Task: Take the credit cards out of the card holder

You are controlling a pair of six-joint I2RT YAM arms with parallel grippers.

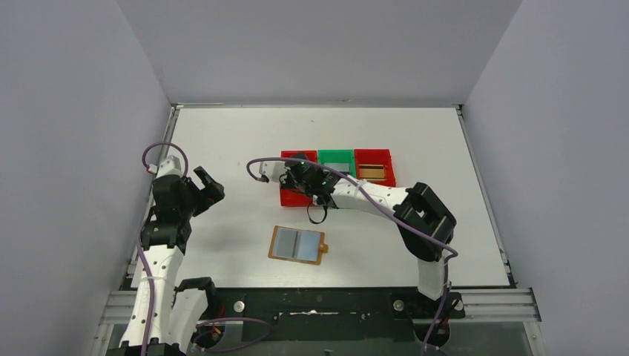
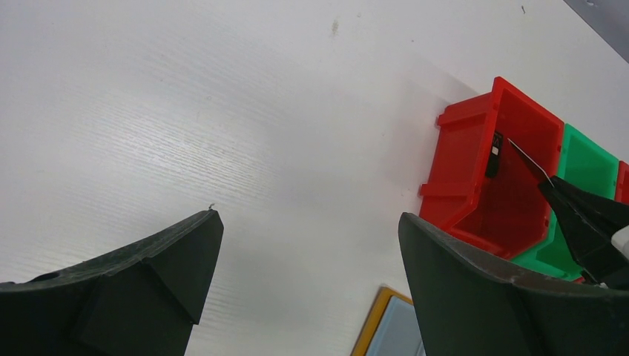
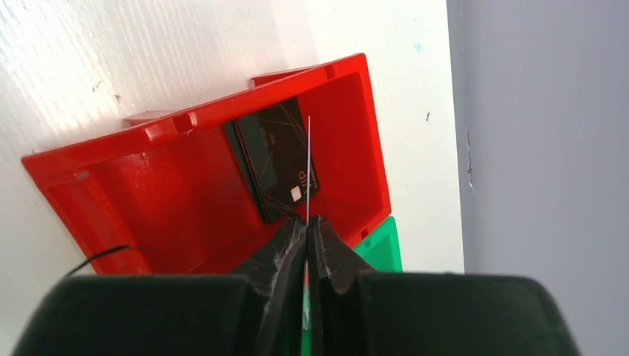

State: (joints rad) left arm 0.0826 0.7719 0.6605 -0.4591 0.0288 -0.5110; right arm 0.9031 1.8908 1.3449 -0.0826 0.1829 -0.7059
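Spot the card holder (image 1: 297,244) spread open and flat toward the middle of the tabletop's (image 1: 222,133) near edge, pale blue-grey pockets up, apparently with nothing in them. Further back, find three bins in a row toward the far edge: a black card (image 3: 276,159) inside the left red bin (image 3: 111,185), a silver-grey card (image 1: 335,167) in the green bin (image 1: 335,153), a gold-brown card (image 1: 373,172) in the right red bin (image 1: 373,153). Judging by that, call the removal done for all three, with one more card, still in the right gripper, to release into the left red bin. Over the left red bin, note the right arm's fingers (image 3: 285,245) pressed together, a hair-thin pale line jutting from between the tips toward the black card; that is a card seen edge-on. Off by the left edge, see the left arm's fingers (image 2: 163,259) spread wide, holding nothing.
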